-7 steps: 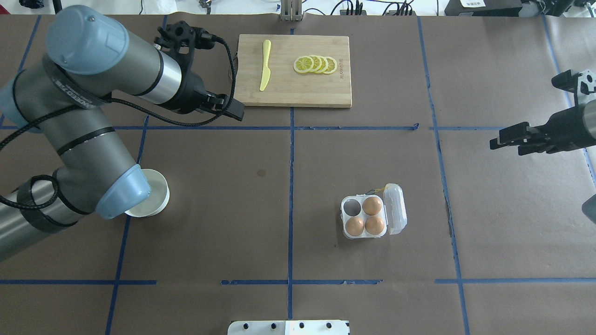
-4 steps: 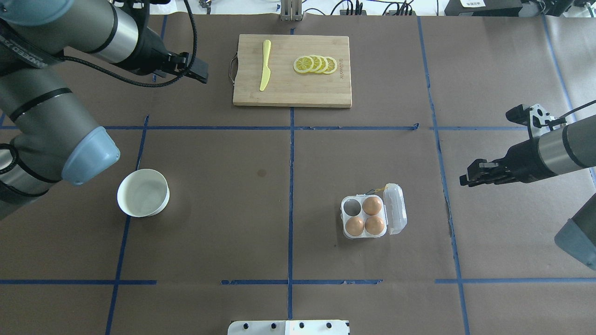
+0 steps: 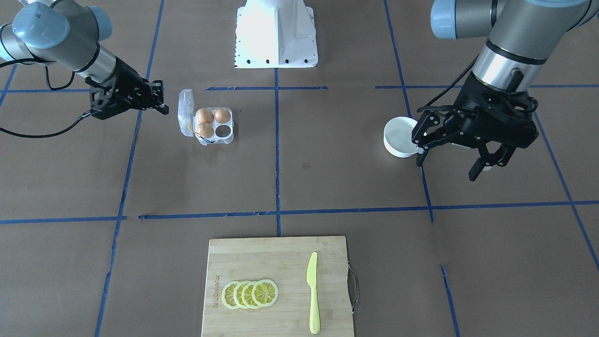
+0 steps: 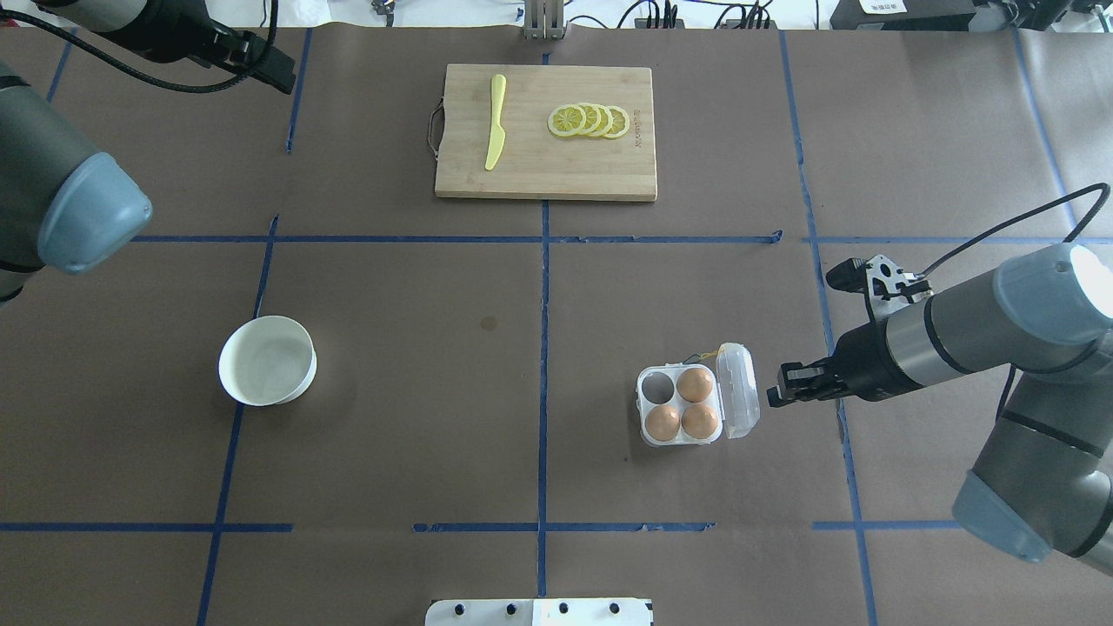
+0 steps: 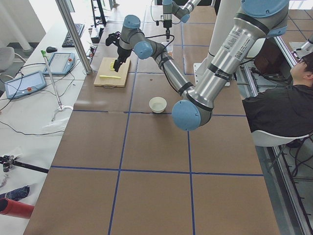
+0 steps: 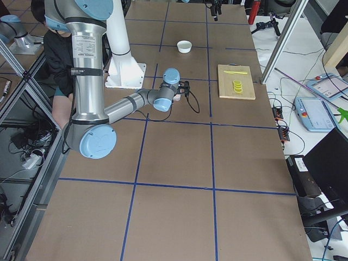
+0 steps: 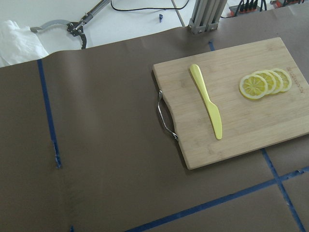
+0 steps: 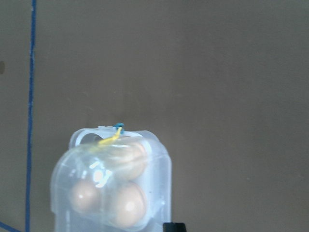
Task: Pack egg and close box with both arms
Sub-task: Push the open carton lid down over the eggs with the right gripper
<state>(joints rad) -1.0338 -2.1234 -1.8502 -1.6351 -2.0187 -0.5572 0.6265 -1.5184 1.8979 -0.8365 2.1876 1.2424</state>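
This is a robotics lab. Two industrial arms [image 5: 215,73] stand on a white base [image 3: 276,35] bolted at the edge of a large table [image 4: 391,391], which is covered in brown paper and marked into a grid with blue tape [image 4: 543,304]. Aluminium posts [image 5: 73,34] rise beside the table. Teach pendants [image 5: 27,83] with touchscreens lie on a white side bench, among loose cables [image 5: 19,132] and stands. More cables [image 4: 661,13] and plugs crowd the table's far edge. A person [image 5: 283,107] in black sits just behind the robot, next to framed equipment racks [image 6: 22,109].
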